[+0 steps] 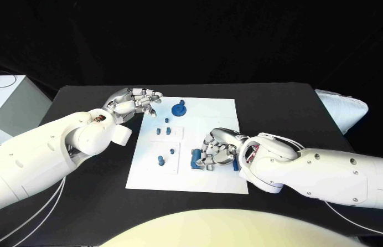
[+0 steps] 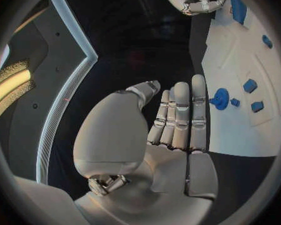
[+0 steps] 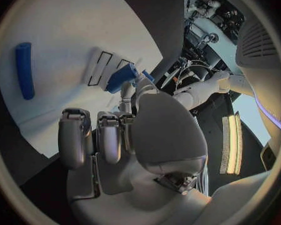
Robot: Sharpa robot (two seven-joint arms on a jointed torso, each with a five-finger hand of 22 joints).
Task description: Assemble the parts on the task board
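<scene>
The white task board lies in the middle of the black table. A blue gear stands near its far left corner, and small blue parts lie further down its left side. My left hand hovers at that far left corner, holding nothing; in the left wrist view its fingers are stretched out beside the gear. My right hand is over the board's near right part, fingers curled. Its thumb and a finger pinch a blue part. A blue cylinder lies on the board beside it.
Black table surrounds the board on all sides. A white object lies at the table's right edge, and a pale box stands off its left edge. Two more small blue parts sit in outlined fields of the board.
</scene>
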